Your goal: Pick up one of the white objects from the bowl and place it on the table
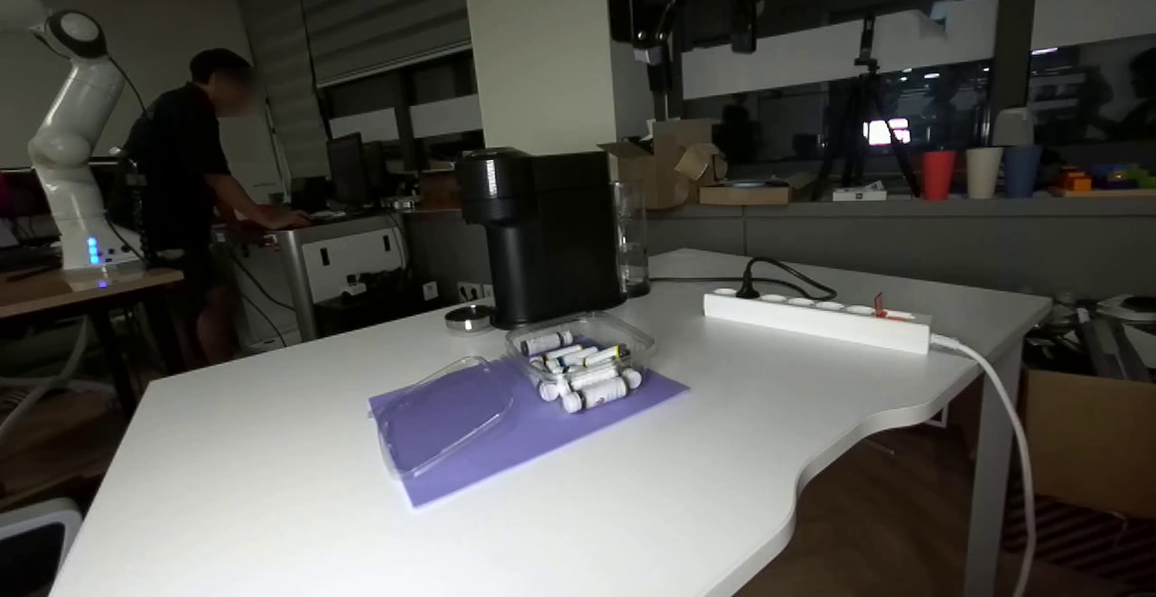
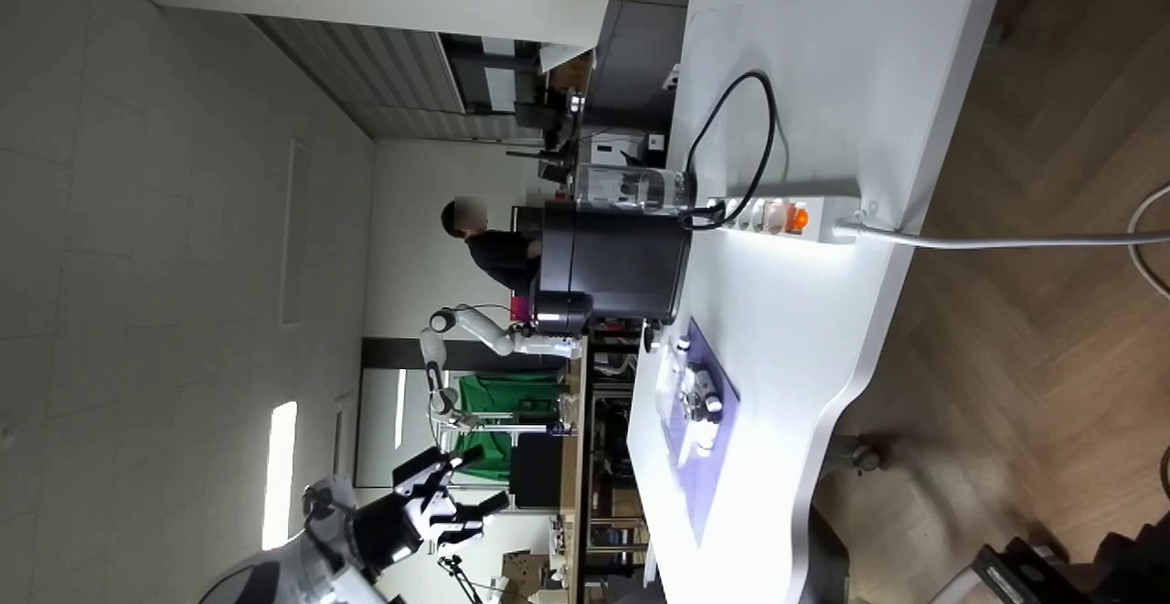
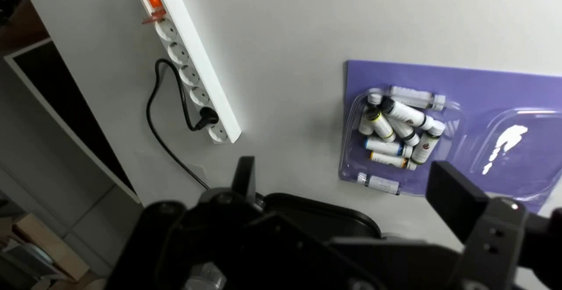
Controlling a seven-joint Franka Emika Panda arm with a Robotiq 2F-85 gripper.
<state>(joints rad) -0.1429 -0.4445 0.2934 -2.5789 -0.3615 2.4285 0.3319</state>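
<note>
The white objects (image 3: 397,114) are several small stubby white cylinders with coloured bands and caps. They lie heaped in a clear plastic bowl (image 3: 344,149), with one along the bowl's wall. They also show in both exterior views (image 1: 596,389) (image 2: 702,394). The bowl stands on a purple sheet (image 1: 452,480) on the white table (image 1: 632,507). My gripper (image 1: 704,60) is high above the table, apart from the bowl. In the wrist view my gripper (image 3: 342,171) has its fingers wide apart with nothing held between them. It also shows open in an exterior view (image 2: 484,478).
A clear plastic lid (image 1: 442,416) lies on the purple sheet beside the bowl. A tall black coffee machine (image 1: 569,236) stands just behind the bowl. A white power strip (image 1: 813,324) with a black plug and cable lies on the table. The table has a curved edge (image 1: 799,489).
</note>
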